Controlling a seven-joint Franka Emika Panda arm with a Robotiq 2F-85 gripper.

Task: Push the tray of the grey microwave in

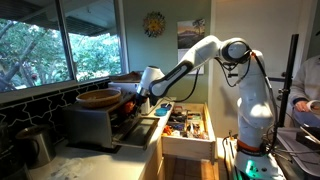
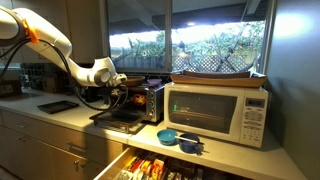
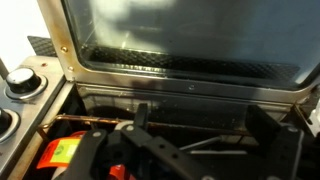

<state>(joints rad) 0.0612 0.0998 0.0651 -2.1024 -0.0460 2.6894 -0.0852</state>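
The grey microwave (image 2: 148,100) is a boxy grey oven on the counter, and it also shows in an exterior view (image 1: 95,122). Its front door (image 2: 118,119) hangs open and down. My gripper (image 2: 118,93) is at the mouth of the cavity, just above the door, as the exterior view (image 1: 142,97) also shows. In the wrist view the gripper (image 3: 205,135) is open, its two dark fingers wide apart with nothing between them. Below them lies the dark tray (image 3: 200,148) with a red and orange item (image 3: 60,152) at its left. The door glass (image 3: 190,35) fills the top.
A wooden bowl (image 1: 100,98) sits on top of the grey oven. A white microwave (image 2: 215,112) stands beside it, with blue bowls (image 2: 172,137) in front. A pale drawer of colourful clutter (image 1: 186,126) is pulled out below the counter (image 2: 150,168). A metal kettle (image 1: 38,145) stands near the oven.
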